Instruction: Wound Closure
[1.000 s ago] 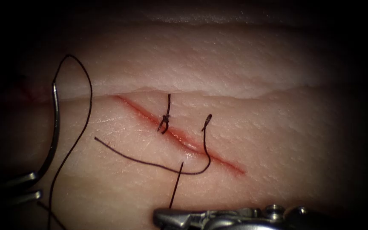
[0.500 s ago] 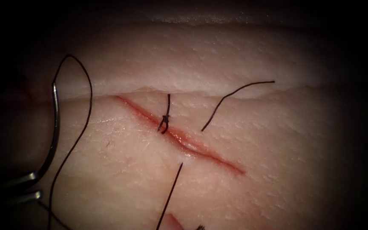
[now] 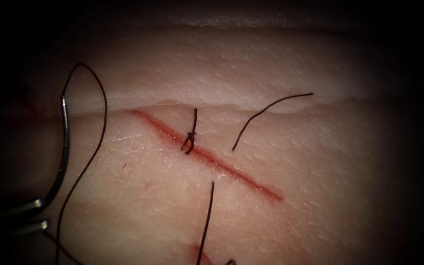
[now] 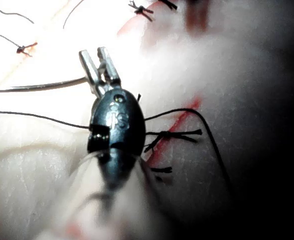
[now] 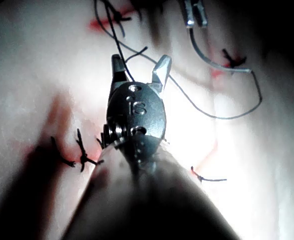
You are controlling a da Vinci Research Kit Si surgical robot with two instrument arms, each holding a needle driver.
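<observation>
We see the curved steel needle (image 3: 64,147) lying outside the tissue (image 3: 320,162), left of the cut (image 3: 212,159), gripped near its tip by our left tool (image 3: 28,216); the right tool (image 5: 139,67) spreads its fingers around thread (image 3: 206,221).

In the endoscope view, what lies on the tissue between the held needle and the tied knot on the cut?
A loop of thread trailing from the needle runs down between it and the knot; otherwise bare tissue.

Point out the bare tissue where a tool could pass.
Bare: tissue right of the cut, below the loose thread end. Crowded: far left, where the left pincer holds the needle beside looping thread; the knot at mid-cut.
</observation>
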